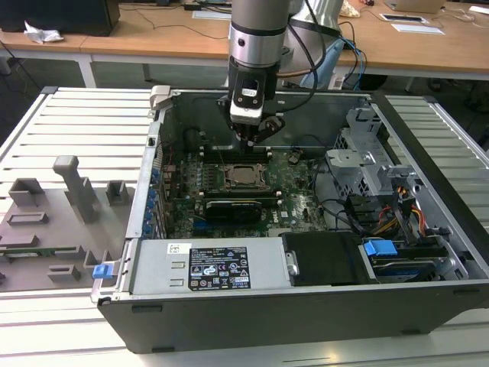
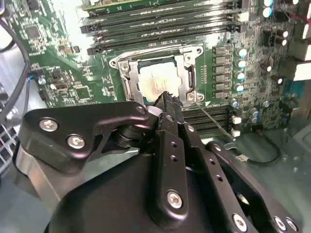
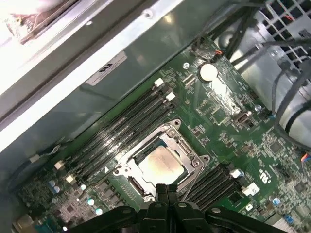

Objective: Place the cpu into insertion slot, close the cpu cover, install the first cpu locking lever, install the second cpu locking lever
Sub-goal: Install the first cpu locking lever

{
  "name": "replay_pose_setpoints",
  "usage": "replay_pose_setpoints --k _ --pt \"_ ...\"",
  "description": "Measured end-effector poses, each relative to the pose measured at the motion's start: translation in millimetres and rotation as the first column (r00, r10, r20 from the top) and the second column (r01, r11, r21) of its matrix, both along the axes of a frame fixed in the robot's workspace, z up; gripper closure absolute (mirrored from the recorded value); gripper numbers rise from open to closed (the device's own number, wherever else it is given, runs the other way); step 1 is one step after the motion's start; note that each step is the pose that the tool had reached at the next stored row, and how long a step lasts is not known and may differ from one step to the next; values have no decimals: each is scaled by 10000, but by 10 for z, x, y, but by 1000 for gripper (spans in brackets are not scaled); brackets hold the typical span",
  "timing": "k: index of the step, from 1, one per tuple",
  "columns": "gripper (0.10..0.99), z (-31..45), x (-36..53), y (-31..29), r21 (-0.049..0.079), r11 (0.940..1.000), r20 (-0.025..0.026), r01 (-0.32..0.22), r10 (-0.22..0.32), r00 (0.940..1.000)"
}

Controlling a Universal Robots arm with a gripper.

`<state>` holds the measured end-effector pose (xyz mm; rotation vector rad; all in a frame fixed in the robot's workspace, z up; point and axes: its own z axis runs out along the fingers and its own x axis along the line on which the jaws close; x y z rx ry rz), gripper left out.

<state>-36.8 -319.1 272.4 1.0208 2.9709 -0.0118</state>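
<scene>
Mid-frame in the exterior view, the open case (image 1: 306, 313) sits on the slatted surface (image 1: 84, 122), with a rack of holders (image 1: 53, 222) at centre left. Inside it the motherboard (image 1: 302, 202) lies flat. Near the frame's centre the cpu (image 1: 246, 176) rests in the insertion slot (image 1: 228, 177), the claw (image 1: 250, 141) hanging above it. The graphics card (image 1: 237, 208) lies just below the slot, the power supply (image 1: 206, 267) lower still, and the drive bays (image 1: 367, 164) are at right.
</scene>
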Motion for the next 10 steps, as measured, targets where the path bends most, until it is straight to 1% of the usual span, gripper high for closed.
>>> replay_pose_setpoints --k 1,4,7,10 --pt "980 0 0 0 0 9982 0 -594 594 9982" --pt "980 0 0 0 0 9959 0 -904 904 9959" --pt "980 0 0 0 0 9907 0 -1359 1359 9907" --pt "980 0 -2 0 -1 9827 0 -1850 1850 9827"
